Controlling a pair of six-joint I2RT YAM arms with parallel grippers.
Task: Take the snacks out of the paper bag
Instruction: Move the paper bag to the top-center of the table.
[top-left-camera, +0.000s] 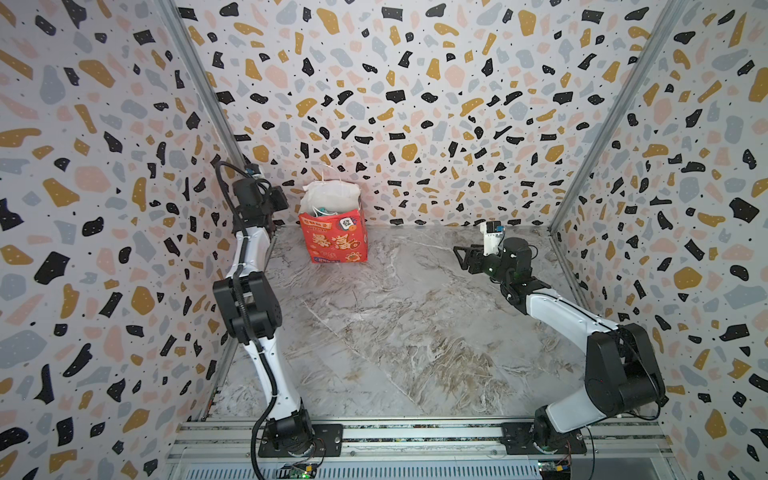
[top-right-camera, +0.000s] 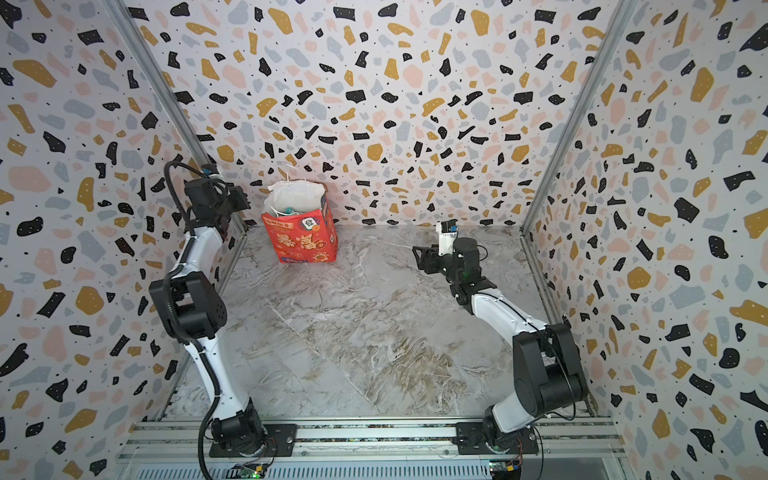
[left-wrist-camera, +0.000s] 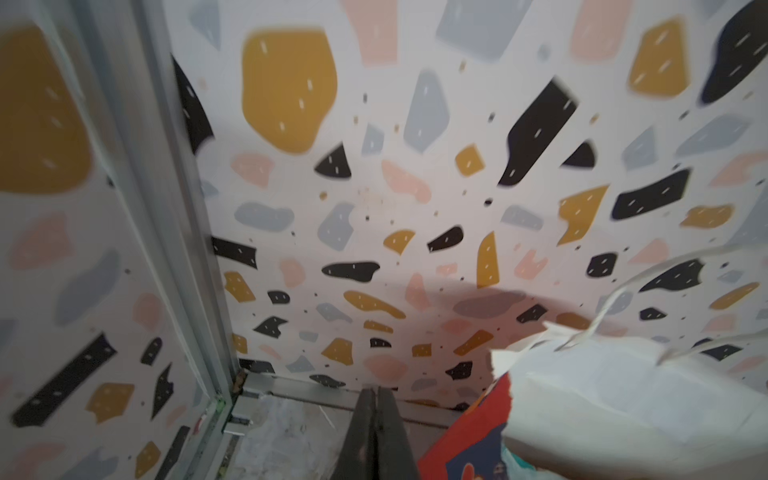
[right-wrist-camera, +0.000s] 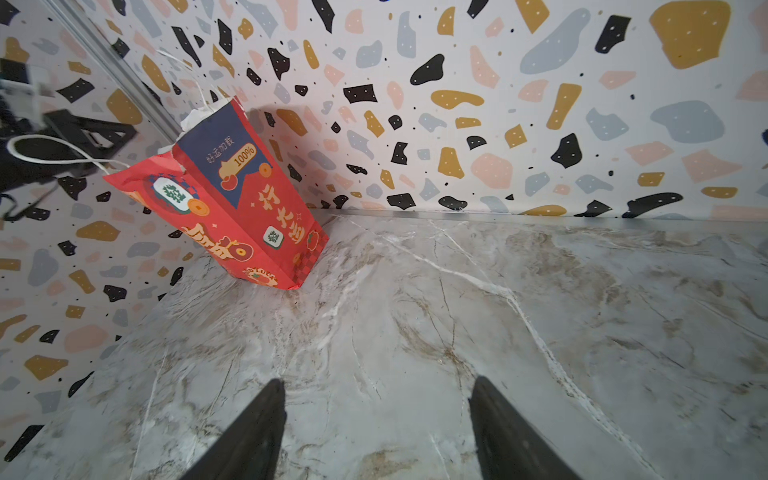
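Note:
The red paper bag (top-left-camera: 337, 243) (top-right-camera: 306, 241) stands upright at the back left of the marble table, its white inside and cord handles showing. Something teal (top-right-camera: 289, 209) peeks from its mouth; the snacks are otherwise hidden inside. My left gripper (left-wrist-camera: 376, 392) is shut with nothing between its fingers. It hangs just left of the bag's top edge (left-wrist-camera: 469, 432), near the back corner, as both top views show (top-left-camera: 281, 198). My right gripper (right-wrist-camera: 376, 388) is open and empty. It hangs well above the table at the right (top-left-camera: 460, 254), pointing toward the bag (right-wrist-camera: 232, 208).
Patterned walls close the cell on three sides, with metal posts (top-left-camera: 208, 95) in the back corners. The bag stands close to the back wall. A metal rail (top-left-camera: 415, 434) carries both arm bases along the front edge of the marble tabletop (top-left-camera: 395, 324).

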